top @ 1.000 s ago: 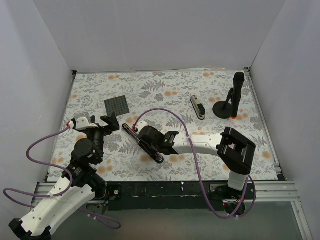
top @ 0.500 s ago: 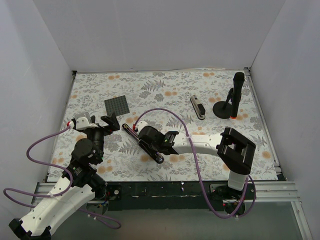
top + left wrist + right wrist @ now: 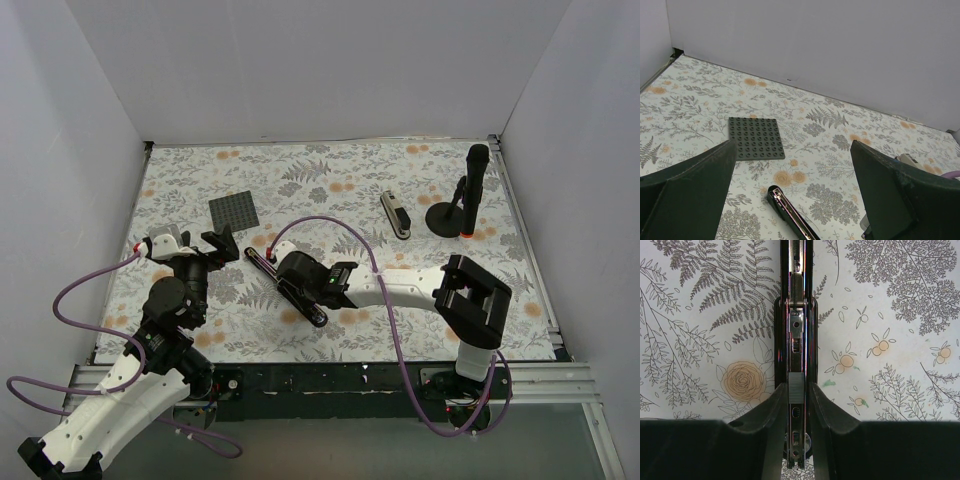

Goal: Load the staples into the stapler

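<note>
The black stapler point(image 3: 314, 316) lies opened flat on the flowered mat, its silver channel point(image 3: 796, 315) facing up. A small grey block of staples point(image 3: 795, 385) rests in that channel. My right gripper point(image 3: 796, 396) hangs straight over it. Its fingers stand either side of the stapler's walls, slightly parted and not pinching the block. In the top view the right wrist point(image 3: 300, 272) covers the stapler's middle. My left gripper point(image 3: 792, 147) hovers wide open and holds nothing. It is just left of the stapler's far end point(image 3: 781, 202).
A dark grey studded baseplate point(image 3: 234, 211) lies behind the left gripper. A small black-and-silver oblong object point(image 3: 396, 214) sits at the back right. Next to it stands a tall black stand on a round base point(image 3: 452, 216). White walls close in the mat.
</note>
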Robot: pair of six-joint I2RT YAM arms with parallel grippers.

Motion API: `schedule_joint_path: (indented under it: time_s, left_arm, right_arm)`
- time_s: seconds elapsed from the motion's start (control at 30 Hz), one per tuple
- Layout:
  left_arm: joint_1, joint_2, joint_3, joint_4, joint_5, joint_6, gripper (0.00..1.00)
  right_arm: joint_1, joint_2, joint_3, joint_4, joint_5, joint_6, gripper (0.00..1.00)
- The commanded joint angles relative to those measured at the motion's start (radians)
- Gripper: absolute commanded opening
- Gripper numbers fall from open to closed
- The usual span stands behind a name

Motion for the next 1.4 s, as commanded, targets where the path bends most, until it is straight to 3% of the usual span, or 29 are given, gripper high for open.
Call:
schedule_joint_path:
  time_s: [0.0,0.13,0.3,0.5,0.7,0.97,1.1,1.37]
  left_arm:
    - [0.007,-0.005,0.004,-0.001,0.003,0.000,0.98]
    - [0.007,-0.003,0.004,-0.001,0.004,-0.001,0.98]
    - [0.007,0.007,0.006,-0.001,0.010,-0.006,0.98]
    - [0.007,0.056,0.017,-0.044,0.017,-0.040,0.98]
    - [0.013,0.168,0.058,-0.116,0.032,-0.133,0.98]
    - [0.022,0.331,0.098,-0.194,0.055,-0.263,0.98]
    - [0.033,0.424,0.118,-0.224,0.099,-0.352,0.98]
    - [0.134,0.631,0.199,-0.331,0.200,-0.495,0.98]
  right_arm:
    - [-0.004,-0.007,0.029,-0.016,-0.004,0.010,0.32]
    - [-0.004,-0.038,0.013,0.002,-0.011,0.010,0.35]
    - [-0.005,-0.156,-0.082,0.111,-0.024,0.002,0.46]
    - [-0.004,-0.335,-0.318,0.365,-0.051,-0.038,0.57]
    - [-0.004,-0.408,-0.549,0.581,-0.114,-0.118,0.66]
    - [-0.004,-0.460,-0.879,1.161,-0.139,-0.204,0.69]
    - [-0.001,-0.417,-0.941,1.304,-0.154,-0.243,0.68]
    - [0.002,-0.352,-0.935,1.380,-0.169,-0.259,0.65]
